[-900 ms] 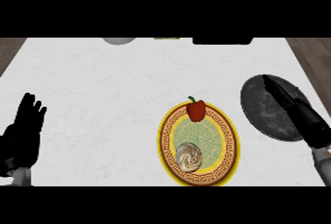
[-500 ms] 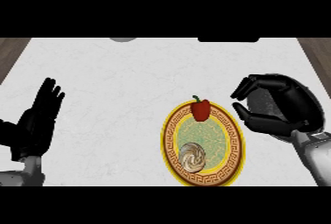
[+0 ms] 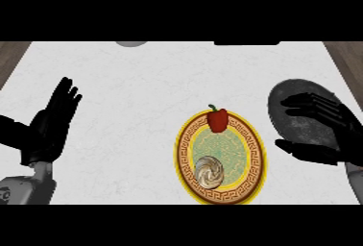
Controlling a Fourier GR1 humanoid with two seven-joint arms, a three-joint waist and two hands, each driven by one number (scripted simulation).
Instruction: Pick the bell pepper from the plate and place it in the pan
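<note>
right hand (image 3: 322, 132) shifted rightward, open, hiding part of pan (image 3: 294, 113) | bell pepper (image 3: 218, 119) on plate (image 3: 186, 158)

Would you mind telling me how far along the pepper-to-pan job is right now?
Nothing is finished: the red bell pepper sits on the plate at its far edge. The right robot hand hovers open over the pan, holding nothing. The left robot hand rests open. Grasping, lifting and placing remain.
</note>
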